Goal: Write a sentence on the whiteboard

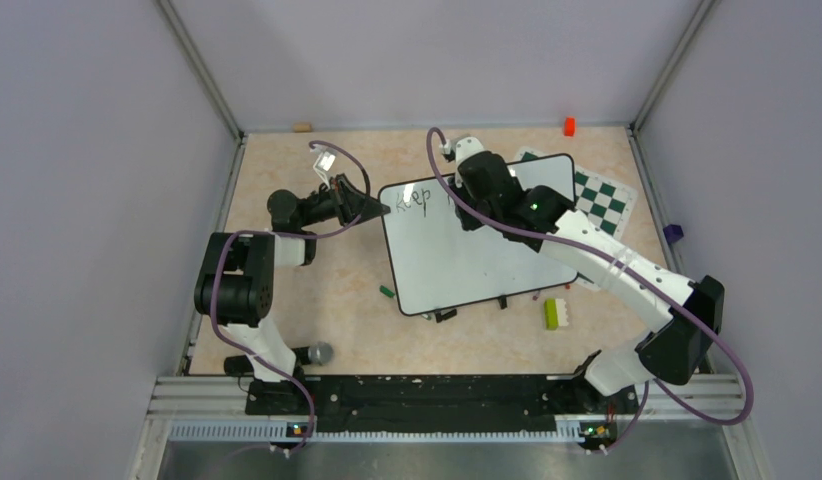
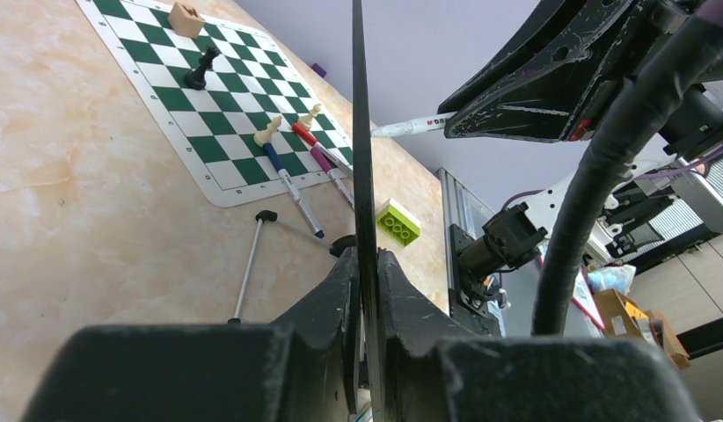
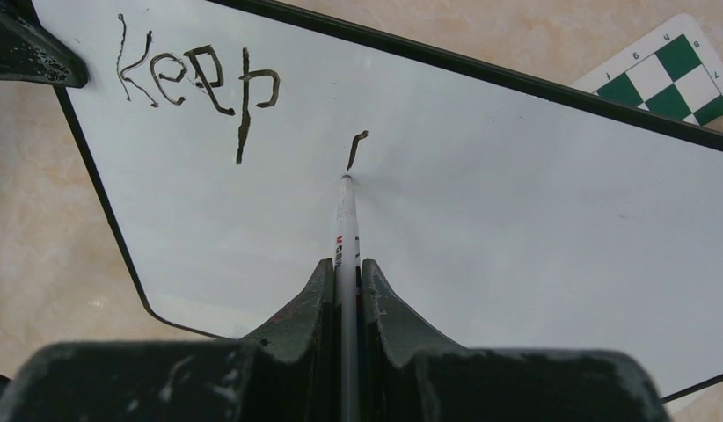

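The whiteboard (image 1: 457, 255) is held up above the middle of the table, tilted. My left gripper (image 1: 379, 209) is shut on its left rim, seen edge-on in the left wrist view (image 2: 361, 158). My right gripper (image 1: 465, 200) is shut on a white marker (image 3: 345, 220) whose tip touches the board face (image 3: 516, 176). The writing (image 3: 200, 83) reads "Keep", with one short stroke (image 3: 356, 148) begun to its right, just above the tip. The rest of the sentence does not show. The word also shows in the top view (image 1: 417, 200).
A green-and-white chess mat (image 1: 602, 200) lies right of the board, with chess pieces and loose markers (image 2: 292, 180) on it. A lime brick (image 1: 552, 313), a small green piece (image 1: 386, 291), an orange block (image 1: 569, 126) and a grey-headed microphone (image 1: 318, 353) lie around.
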Robot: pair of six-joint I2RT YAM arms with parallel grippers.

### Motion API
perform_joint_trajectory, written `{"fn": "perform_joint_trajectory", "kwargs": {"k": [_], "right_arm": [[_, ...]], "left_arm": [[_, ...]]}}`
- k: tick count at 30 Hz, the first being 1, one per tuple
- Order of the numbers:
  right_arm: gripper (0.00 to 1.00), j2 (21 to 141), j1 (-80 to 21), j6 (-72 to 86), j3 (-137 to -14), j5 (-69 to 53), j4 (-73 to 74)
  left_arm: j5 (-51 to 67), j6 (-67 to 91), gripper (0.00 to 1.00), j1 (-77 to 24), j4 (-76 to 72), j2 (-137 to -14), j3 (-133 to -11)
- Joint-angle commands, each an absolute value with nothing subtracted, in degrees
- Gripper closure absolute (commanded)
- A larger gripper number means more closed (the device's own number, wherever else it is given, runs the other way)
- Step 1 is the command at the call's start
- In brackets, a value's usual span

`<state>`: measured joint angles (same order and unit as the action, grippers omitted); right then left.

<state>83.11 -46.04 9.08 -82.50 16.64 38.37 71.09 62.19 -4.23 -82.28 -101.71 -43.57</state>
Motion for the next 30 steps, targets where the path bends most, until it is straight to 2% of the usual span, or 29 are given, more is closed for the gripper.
{"fn": "perform_joint_trajectory", "kwargs": {"k": [1, 30], "right_arm": [[1.0, 83.5, -45.6, 9.6, -84.6, 17.2, 38.0], [1.0, 86.9, -45.4, 8.9, -89.5, 23.4, 37.5]], "left_arm": [[74.4, 59.5, 0.89, -4.6, -84.8, -99.2, -43.3], [74.4, 59.6, 0.89, -4.6, -84.8, -99.3, -43.3]]}}
